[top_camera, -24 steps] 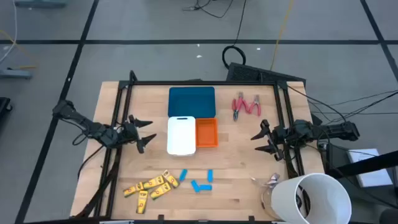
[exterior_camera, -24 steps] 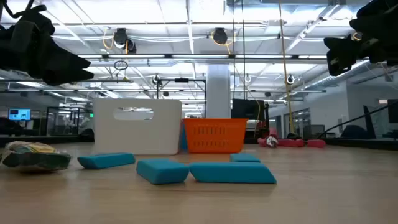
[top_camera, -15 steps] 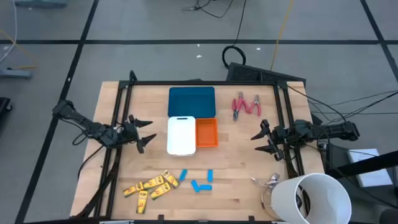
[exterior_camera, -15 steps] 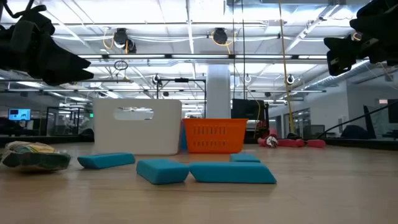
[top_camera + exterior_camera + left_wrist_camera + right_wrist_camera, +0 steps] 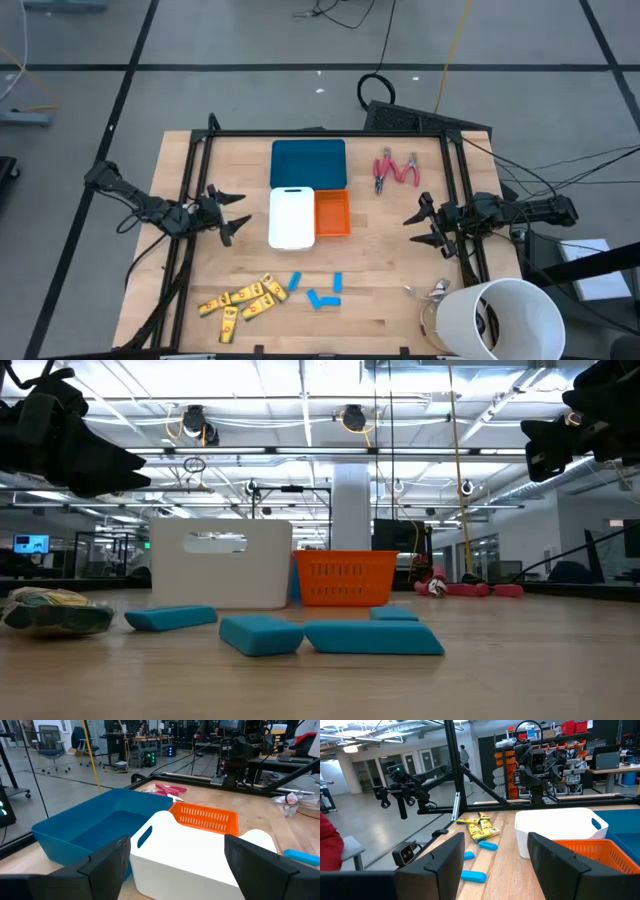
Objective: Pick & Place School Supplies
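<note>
Two pink-handled plier-like tools lie flat near the table's far right; they show again in the left wrist view. Several yellow oblong pieces lie in a cluster near the near left edge. Four blue oblong pieces lie beside them, seen close in the low view. My left gripper hovers open at the table's left, facing the trays. My right gripper hovers open at the right side, also facing the trays. Neither touches anything.
A teal tray, a white tray and an orange tray stand together mid-table. A big white cup and crumpled clear plastic sit at the near right corner. A black frame borders the table.
</note>
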